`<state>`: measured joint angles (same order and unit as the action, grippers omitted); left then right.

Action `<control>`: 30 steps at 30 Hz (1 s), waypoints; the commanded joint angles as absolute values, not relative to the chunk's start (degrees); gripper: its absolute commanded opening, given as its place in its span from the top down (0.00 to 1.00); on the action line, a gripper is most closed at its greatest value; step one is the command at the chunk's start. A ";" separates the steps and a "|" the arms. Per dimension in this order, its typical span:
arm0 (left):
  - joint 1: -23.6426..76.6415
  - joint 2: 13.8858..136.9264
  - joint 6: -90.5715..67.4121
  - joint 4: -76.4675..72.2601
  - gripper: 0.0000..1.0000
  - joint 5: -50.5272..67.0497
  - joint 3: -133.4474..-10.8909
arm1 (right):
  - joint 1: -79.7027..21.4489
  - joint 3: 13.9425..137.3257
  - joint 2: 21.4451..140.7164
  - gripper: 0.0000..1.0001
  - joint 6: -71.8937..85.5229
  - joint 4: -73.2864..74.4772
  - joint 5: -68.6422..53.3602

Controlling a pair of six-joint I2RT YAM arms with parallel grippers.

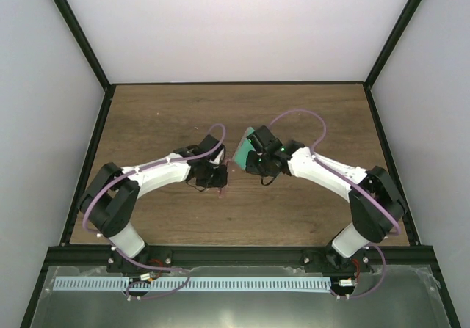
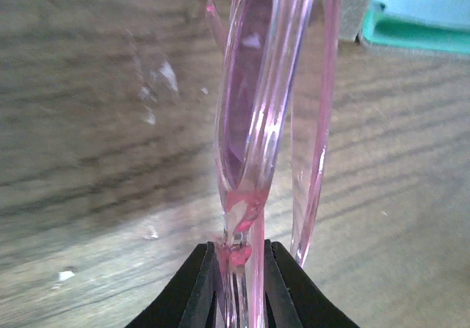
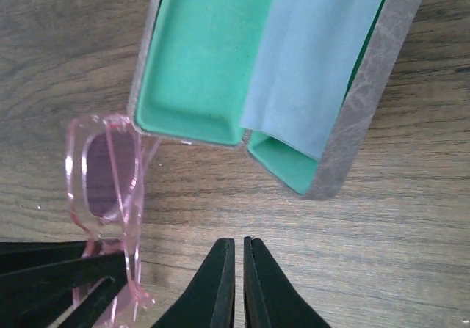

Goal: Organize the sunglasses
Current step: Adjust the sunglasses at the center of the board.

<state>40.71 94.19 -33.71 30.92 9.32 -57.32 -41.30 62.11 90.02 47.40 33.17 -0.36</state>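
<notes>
Left gripper (image 2: 239, 273) clenched on sunglasses (image 2: 250, 108); right gripper (image 3: 239, 269) closed, empty. Step: transfer. Next likely: lower into open case (image 2: 411, 34), 1 o'clock.

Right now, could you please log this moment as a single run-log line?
left fingers: shut on sunglasses | right fingers: shut, empty, near case | case: open, cloth inside | sunglasses: outside case
</notes>
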 commanded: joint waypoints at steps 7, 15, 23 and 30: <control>35.12 96.29 -33.52 17.35 0.79 31.45 -50.07 | -40.70 64.97 88.24 0.94 46.56 36.22 4.24; 32.00 98.97 -29.65 27.93 0.43 20.44 -51.32 | -39.22 66.91 87.07 0.93 45.58 37.36 6.32; 31.97 94.59 -31.04 29.28 0.22 17.32 -51.64 | -31.21 67.53 87.54 0.92 42.33 35.13 3.35; 32.00 91.64 -31.15 32.12 0.22 16.36 -54.72 | -29.72 71.79 95.00 0.91 36.36 33.53 3.61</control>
